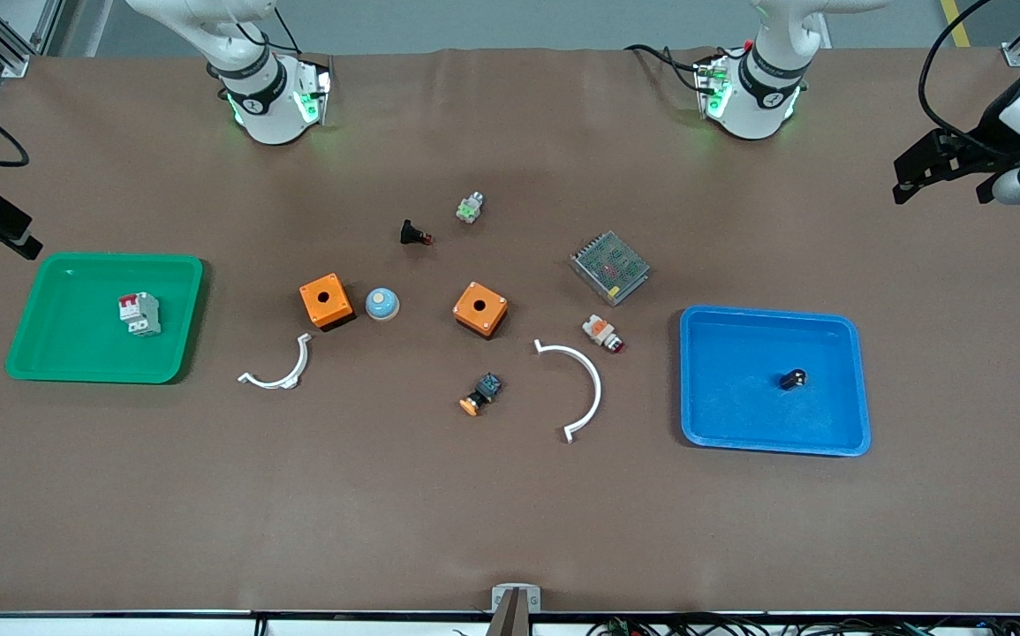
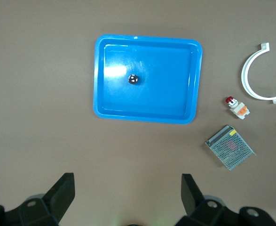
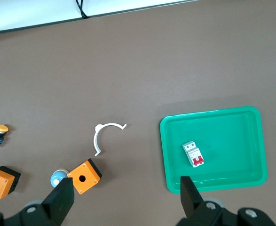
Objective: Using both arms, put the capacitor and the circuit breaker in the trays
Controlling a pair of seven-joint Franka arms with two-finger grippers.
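Note:
The capacitor (image 1: 793, 379), a tiny black cylinder, lies in the blue tray (image 1: 774, 444) toward the left arm's end of the table; it also shows in the left wrist view (image 2: 133, 79). The circuit breaker (image 1: 139, 314), white-grey with red levers, lies in the green tray (image 1: 103, 375) toward the right arm's end; it also shows in the right wrist view (image 3: 194, 154). My left gripper (image 2: 127, 193) is open and empty, high over bare table beside the blue tray. My right gripper (image 3: 126, 197) is open and empty, high over the table between the green tray and an orange box.
Between the trays lie two orange boxes (image 1: 326, 300) (image 1: 480, 308), a blue dome (image 1: 382, 304), two white arc pieces (image 1: 280, 375) (image 1: 582, 384), a mesh-covered power supply (image 1: 610, 267) and several small push-buttons (image 1: 603, 332) (image 1: 415, 234) (image 1: 482, 393) (image 1: 471, 208).

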